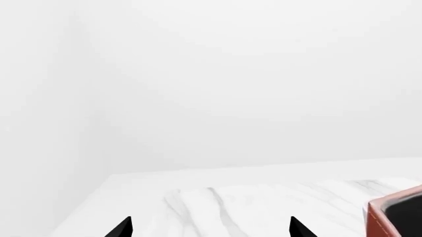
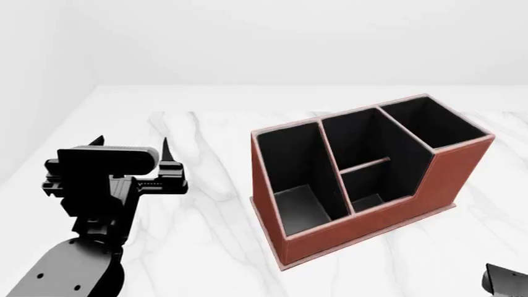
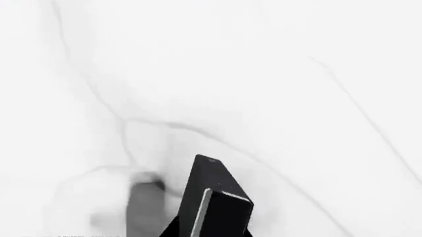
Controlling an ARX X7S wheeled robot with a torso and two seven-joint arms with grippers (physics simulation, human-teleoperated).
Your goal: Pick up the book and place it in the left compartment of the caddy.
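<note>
Your book (image 3: 214, 200) sits in the right claw (image 3: 212, 232): a thin, flat slab with a dark matte cover and a pale strip of page edge down one side, standing out past the claw tips above the marble. The right wrist view shows the book rising from between the claw's dark tips, so the claw is closed on it, though the fingers themselves are almost wholly out of frame. Beneath the book, a soft grey shadow falls on the tabletop (image 3: 277, 98), which is smooth white stone with faint grey veins.

In the head view only the dark end of the book shows, at the lower right edge, and your right arm is not visible there.

The caddy (image 2: 371, 226) stands ahead and to the left of that arm, a reddish-brown box with a leather look, stitched-looking pale edges and a matte black lining. Its top is stepped, with the far right end taller. The left compartment (image 2: 298, 204) is a long narrow slot running the full depth; it holds nothing. The two small middle cells and the tall square end cell show only black lining as well.

Your left claw (image 2: 136, 143) hovers over the tabletop well to the caddy's left, its two pointed black fingertips (image 1: 122, 228) spread wide apart and holding nothing.
</note>
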